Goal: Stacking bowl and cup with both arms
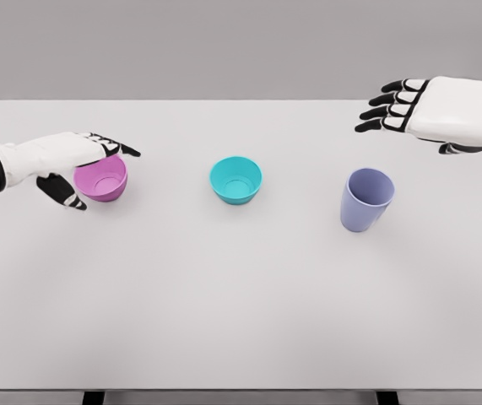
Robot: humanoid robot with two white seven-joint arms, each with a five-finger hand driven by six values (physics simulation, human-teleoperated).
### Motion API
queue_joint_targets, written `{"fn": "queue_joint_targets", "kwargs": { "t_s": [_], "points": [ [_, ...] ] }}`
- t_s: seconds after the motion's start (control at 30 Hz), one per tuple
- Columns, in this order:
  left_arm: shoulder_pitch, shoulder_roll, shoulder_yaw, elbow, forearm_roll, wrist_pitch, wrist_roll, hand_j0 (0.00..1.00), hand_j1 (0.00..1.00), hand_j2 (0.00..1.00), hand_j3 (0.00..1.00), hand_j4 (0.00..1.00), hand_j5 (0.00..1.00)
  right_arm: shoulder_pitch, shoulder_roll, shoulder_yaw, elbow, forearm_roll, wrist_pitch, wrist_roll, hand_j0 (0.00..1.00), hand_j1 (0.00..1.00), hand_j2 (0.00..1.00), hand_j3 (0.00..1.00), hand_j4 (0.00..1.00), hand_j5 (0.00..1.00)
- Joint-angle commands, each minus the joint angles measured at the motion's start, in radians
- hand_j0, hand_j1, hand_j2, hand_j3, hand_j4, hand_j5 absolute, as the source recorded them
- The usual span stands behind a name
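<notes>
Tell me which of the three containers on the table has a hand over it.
The pink bowl at the left: the left hand is open over its rim. The teal bowl and the purple cup stand untouched.

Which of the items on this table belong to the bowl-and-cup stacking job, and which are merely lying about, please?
Belonging to the job:
- pink plastic bowl, at the left hand
- teal plastic bowl
- lavender plastic cup, near the open right hand

Lying about:
- nothing else on the white table

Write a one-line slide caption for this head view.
Left hand hovers open at pink bowl; teal bowl, purple cup wait; right hand hovers open.
</notes>
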Motion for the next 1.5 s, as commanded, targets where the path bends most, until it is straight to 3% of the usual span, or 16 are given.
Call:
{"fn": "queue_joint_targets", "kwargs": {
  "t_s": [0.0,0.17,0.3,0.57,0.73,0.9,1.37,1.47],
  "points": [
    [-0.003,0.0,-0.013,0.004,0.017,0.019,0.0,1.0,1.0,1.0,1.0,1.0,1.0,0.0,-0.001,0.002,0.0,-0.003,0.003,0.0,1.0,1.0,1.0,1.0,1.0,1.0],
    [-0.025,-0.011,-0.033,0.027,0.023,0.132,0.0,1.0,1.0,1.0,1.0,1.0,1.0,-0.002,0.001,0.002,0.0,-0.003,0.003,0.0,1.0,1.0,1.0,1.0,1.0,1.0],
    [-0.113,-0.06,-0.128,0.124,0.023,0.188,0.0,1.0,1.0,1.0,1.0,1.0,1.0,-0.002,0.001,0.001,0.0,-0.003,0.003,0.0,1.0,1.0,1.0,1.0,1.0,1.0],
    [-0.12,-0.061,-0.158,0.125,0.043,0.214,0.0,1.0,1.0,1.0,1.0,1.0,1.0,-0.002,0.001,0.001,0.0,-0.003,0.003,0.0,1.0,1.0,1.0,1.0,1.0,1.0],
    [-0.121,-0.061,-0.159,0.13,0.04,0.198,0.0,1.0,1.0,1.0,1.0,1.0,1.0,0.0,0.007,0.002,0.0,-0.003,0.003,0.0,1.0,1.0,1.0,1.0,1.0,1.0],
    [-0.132,-0.046,-0.161,0.131,0.038,0.036,0.0,1.0,1.0,1.0,1.0,1.0,1.0,0.0,0.01,0.001,0.0,-0.003,0.003,0.0,1.0,1.0,1.0,1.0,1.0,1.0],
    [-0.141,-0.05,-0.176,0.191,-0.003,0.033,0.0,1.0,1.0,1.0,1.0,1.0,1.0,0.0,0.011,0.002,0.0,-0.003,0.003,0.0,1.0,1.0,1.0,1.0,1.0,1.0],
    [-0.172,-0.052,-0.21,0.203,-0.008,0.03,0.0,1.0,1.0,1.0,1.0,1.0,1.0,0.0,0.011,0.002,0.0,-0.003,0.003,0.0,1.0,1.0,1.0,1.0,1.0,1.0]
  ]
}}
